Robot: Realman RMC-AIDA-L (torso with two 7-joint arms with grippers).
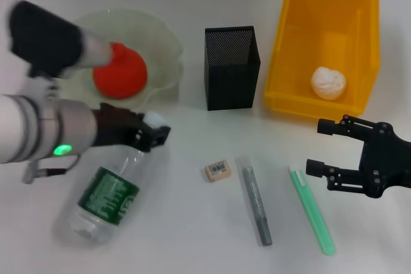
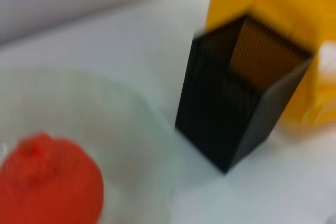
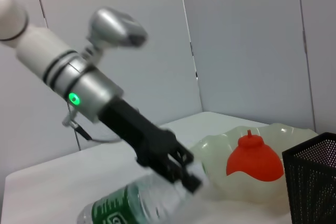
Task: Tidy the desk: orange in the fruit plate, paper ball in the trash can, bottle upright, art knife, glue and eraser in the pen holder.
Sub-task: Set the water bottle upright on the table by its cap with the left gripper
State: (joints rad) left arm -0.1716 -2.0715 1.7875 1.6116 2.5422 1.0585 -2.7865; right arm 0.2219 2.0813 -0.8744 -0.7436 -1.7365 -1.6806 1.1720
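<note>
White desk surface (image 1: 192, 235), plain, matte. Pale grey wall panels (image 3: 241, 40) behind it, split by thin dark vertical seams. Several objects and both grippers are also visible.

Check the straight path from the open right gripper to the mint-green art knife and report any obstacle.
Nothing visible stands between them. The right gripper hovers open just beside the mint-green flat plastic art knife, which lies alone on the white desk; the grey cylindrical glue tube lies on the knife's far side.
</note>
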